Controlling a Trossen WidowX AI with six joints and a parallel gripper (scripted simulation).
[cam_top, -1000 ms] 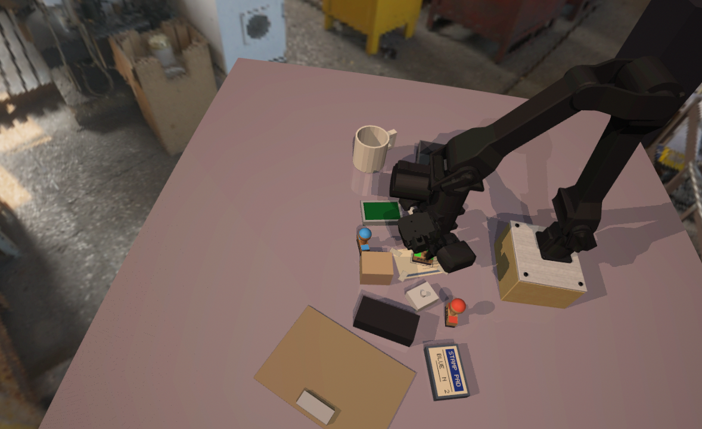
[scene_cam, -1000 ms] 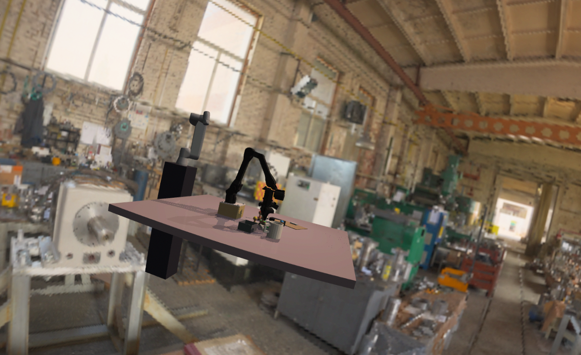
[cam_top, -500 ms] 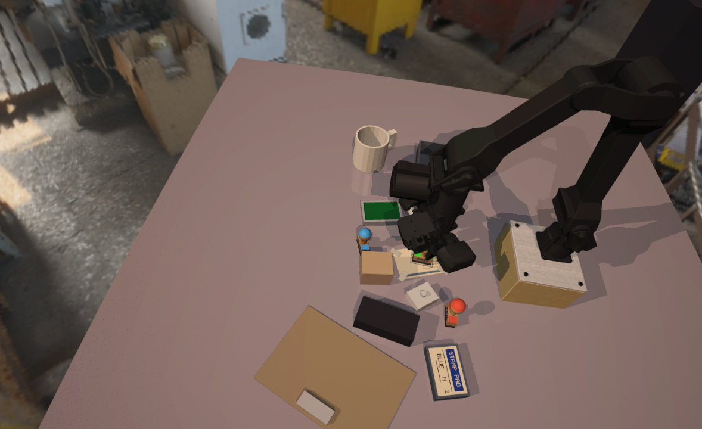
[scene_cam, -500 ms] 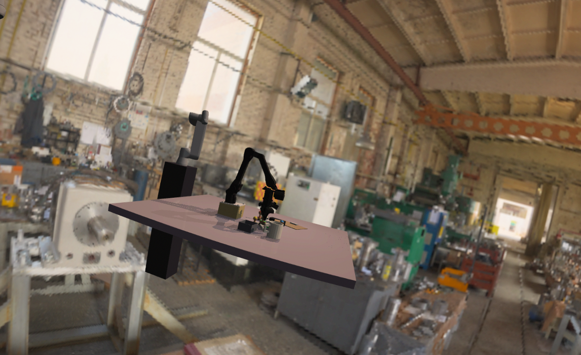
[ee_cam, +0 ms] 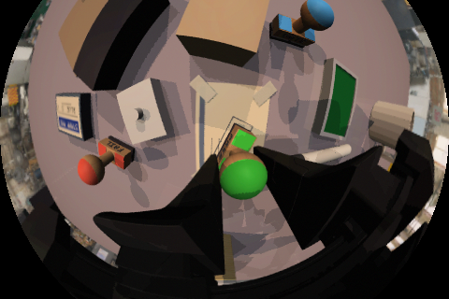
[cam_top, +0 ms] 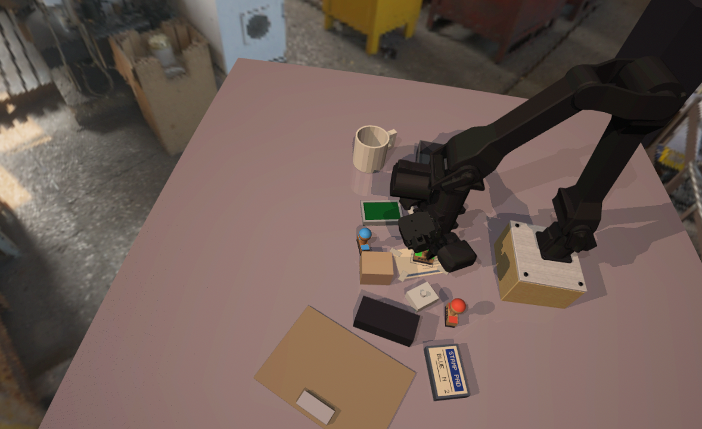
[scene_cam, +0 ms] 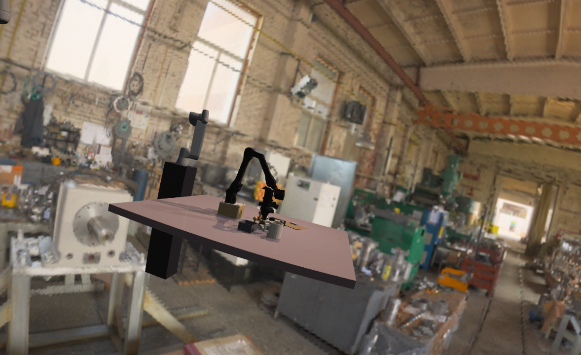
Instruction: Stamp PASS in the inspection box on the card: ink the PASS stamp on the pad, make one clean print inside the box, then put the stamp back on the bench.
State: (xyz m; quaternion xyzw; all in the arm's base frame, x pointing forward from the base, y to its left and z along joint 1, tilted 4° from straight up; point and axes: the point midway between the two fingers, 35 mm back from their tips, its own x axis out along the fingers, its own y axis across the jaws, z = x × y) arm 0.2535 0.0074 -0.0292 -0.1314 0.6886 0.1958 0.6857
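Note:
My gripper (ee_cam: 235,156) is shut on the green-knobbed stamp (ee_cam: 243,176) (cam_top: 424,257) and holds it upright at the inspection box outline on the card. The card (ee_cam: 234,98) (cam_top: 404,261) is cream, with a blue stripe and tape at its corners. The stamp's base covers most of the box, so any print is hidden; whether it touches the card I cannot tell. The stamp's lettering is too foreshortened to read. The green ink pad (ee_cam: 341,101) (cam_top: 381,211) lies open to the right of the card in the wrist view.
A blue stamp (cam_top: 364,237) (ee_cam: 299,23), tan block (cam_top: 376,267) (ee_cam: 224,14), white block (cam_top: 416,298) (ee_cam: 137,121) and red FAIL stamp (cam_top: 453,311) (ee_cam: 109,156) surround the card. A black block (cam_top: 385,320), closed blue pad (cam_top: 447,372), clipboard (cam_top: 337,357) and mug (cam_top: 369,152) stand farther out.

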